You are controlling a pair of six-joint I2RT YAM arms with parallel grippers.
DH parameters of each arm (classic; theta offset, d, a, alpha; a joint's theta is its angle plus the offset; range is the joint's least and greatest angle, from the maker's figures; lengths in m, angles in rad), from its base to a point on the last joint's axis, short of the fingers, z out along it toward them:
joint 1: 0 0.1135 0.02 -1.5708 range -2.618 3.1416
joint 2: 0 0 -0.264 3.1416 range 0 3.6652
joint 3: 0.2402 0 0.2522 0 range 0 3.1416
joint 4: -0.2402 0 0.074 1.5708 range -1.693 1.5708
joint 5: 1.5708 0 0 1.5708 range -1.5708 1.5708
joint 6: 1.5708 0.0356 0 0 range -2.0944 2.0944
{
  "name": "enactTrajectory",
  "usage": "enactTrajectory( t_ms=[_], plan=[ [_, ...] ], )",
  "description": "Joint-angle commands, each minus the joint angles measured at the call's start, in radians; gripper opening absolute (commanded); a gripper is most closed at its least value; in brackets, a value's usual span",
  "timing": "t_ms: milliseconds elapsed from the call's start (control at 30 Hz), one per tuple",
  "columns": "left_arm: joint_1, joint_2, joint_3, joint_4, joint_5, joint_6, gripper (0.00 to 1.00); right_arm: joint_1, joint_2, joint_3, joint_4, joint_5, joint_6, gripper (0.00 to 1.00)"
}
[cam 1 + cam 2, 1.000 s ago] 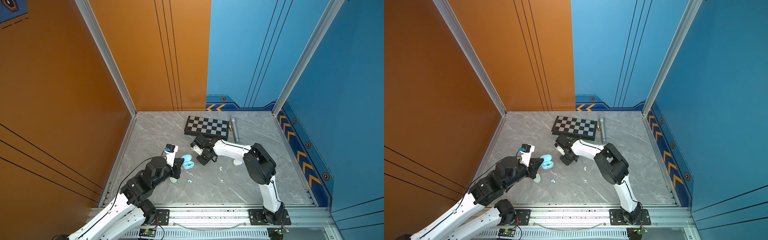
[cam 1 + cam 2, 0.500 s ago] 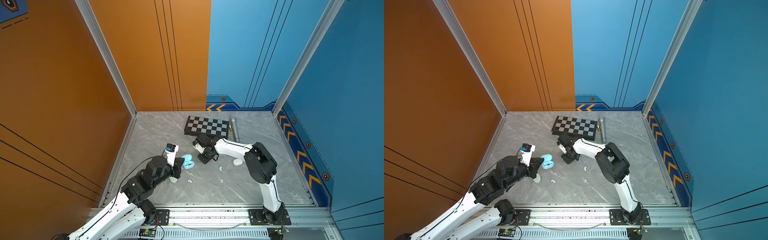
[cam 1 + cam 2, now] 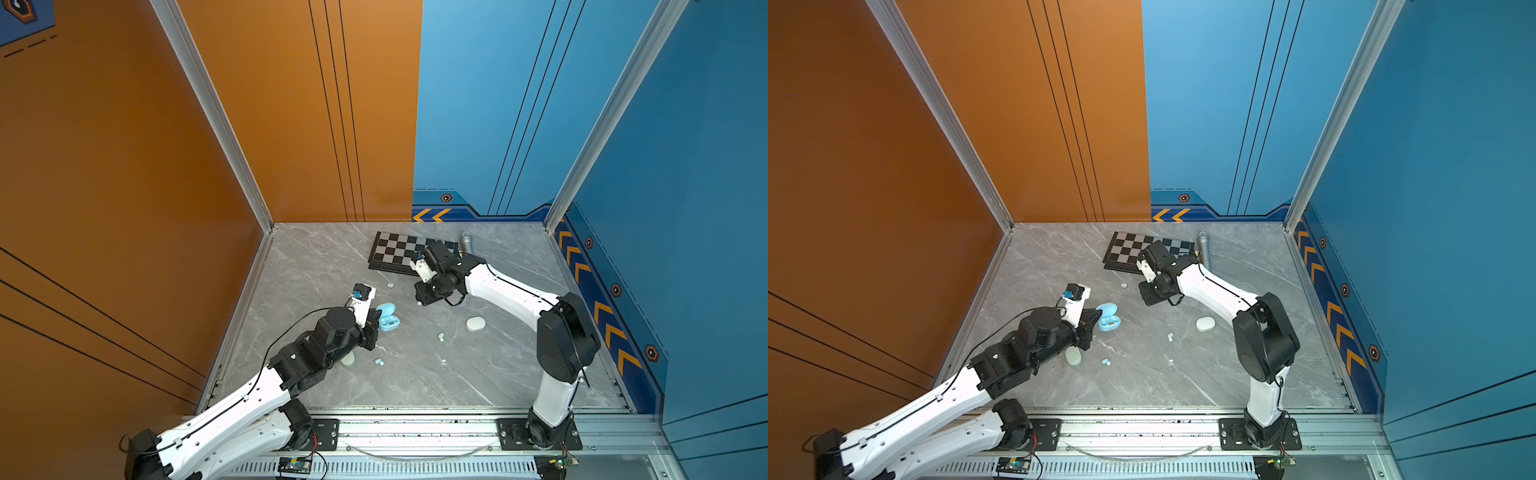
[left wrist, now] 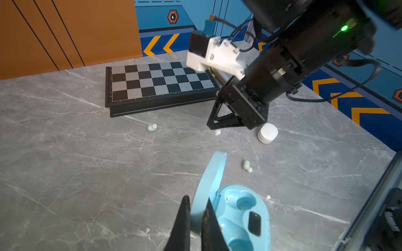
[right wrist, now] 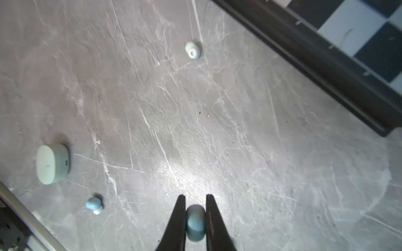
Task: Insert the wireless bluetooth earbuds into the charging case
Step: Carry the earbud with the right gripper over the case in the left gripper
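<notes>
Mint case (image 3: 348, 360) partly behind left arm (image 3: 316, 347)

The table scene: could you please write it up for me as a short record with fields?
left gripper: shut on lid of blue case
right gripper: shut on earbud
blue case sockets: both look empty
loose earbuds: mint earbud near chessboard; second mint earbud; light blue earbud
closed cases: white case; mint case
</notes>
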Motion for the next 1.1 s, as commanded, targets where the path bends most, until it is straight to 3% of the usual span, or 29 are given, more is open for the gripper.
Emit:
enactTrajectory(
  t_ms=[0, 367, 667, 1067],
  plan=[
    [-0.02, 0.063, -0.017, 0.201, -0.089, 0.065, 0.0, -0.003, -0.105, -0.034, -0.051, -0.071, 0.066, 0.07],
    [-0.035, 0.225, 0.069, 0.29, -0.132, 0.093, 0.0, 0.029, -0.278, -0.027, -0.082, -0.164, 0.173, 0.07],
    [-0.052, 0.237, 0.103, 0.293, -0.143, 0.103, 0.0, 0.116, -0.244, 0.024, -0.082, -0.168, 0.214, 0.08],
    [-0.072, 0.236, 0.124, 0.293, -0.162, 0.111, 0.0, 0.137, -0.217, 0.064, -0.069, -0.132, 0.241, 0.08]
  ],
)
